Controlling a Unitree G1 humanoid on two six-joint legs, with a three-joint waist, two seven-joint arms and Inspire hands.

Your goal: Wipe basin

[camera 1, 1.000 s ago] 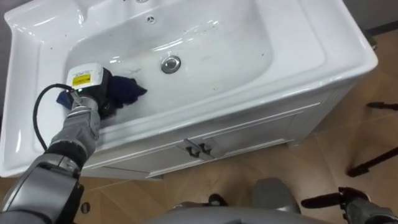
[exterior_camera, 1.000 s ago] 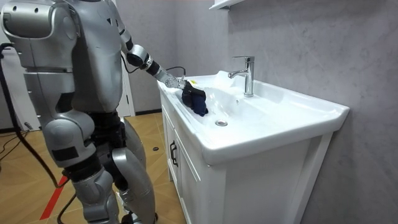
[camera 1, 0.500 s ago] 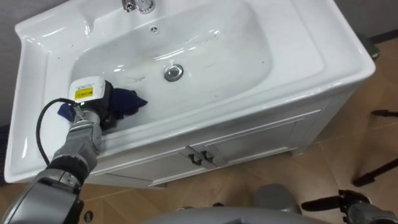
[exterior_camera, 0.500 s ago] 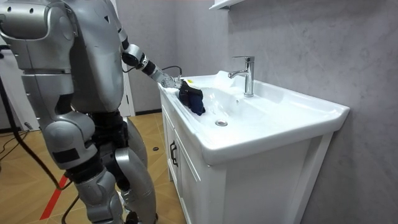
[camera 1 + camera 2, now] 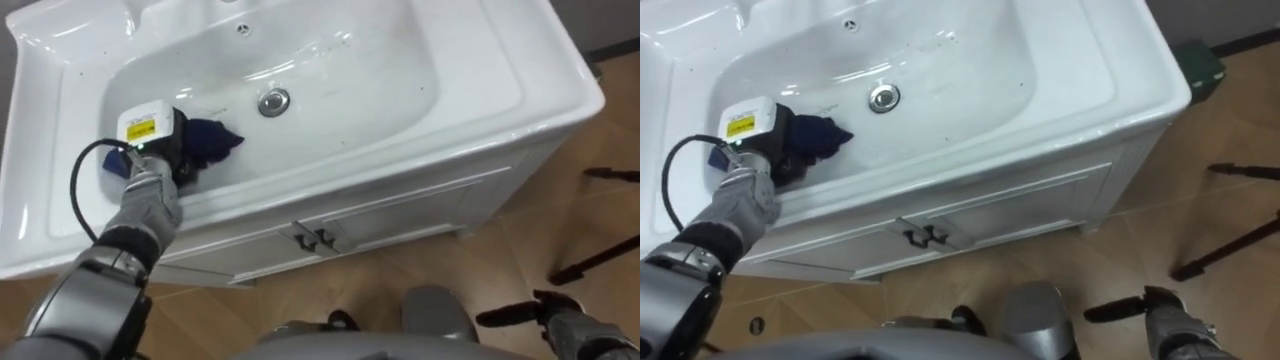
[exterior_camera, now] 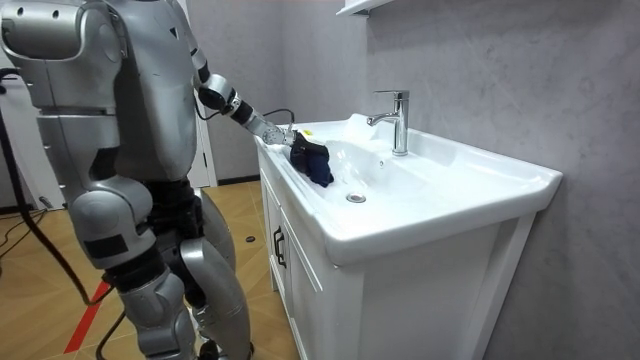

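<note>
A white basin (image 5: 400,60) lies below me, its drain (image 5: 273,101) near the middle. My left hand (image 5: 160,150) rests inside the bowl at its left end, fingers curled on a dark blue cloth (image 5: 212,140) pressed against the bowl's wall. In the room view the cloth (image 6: 314,165) bunches under the left hand (image 6: 285,134) at the far end of the basin (image 6: 450,190). My right hand (image 5: 520,316) hangs low at the lower right over the floor, its fingers relaxed and holding nothing.
A chrome tap (image 6: 397,120) stands at the basin's back rim. Below the basin is a white cabinet with two door handles (image 5: 315,240). Dark stand legs (image 5: 600,260) lie on the wooden floor at the right. I stand close to the cabinet front.
The left hand drew the cloth slightly back along the bowl, then pushed it forward again to about where it was. The eye views shifted with the head.
</note>
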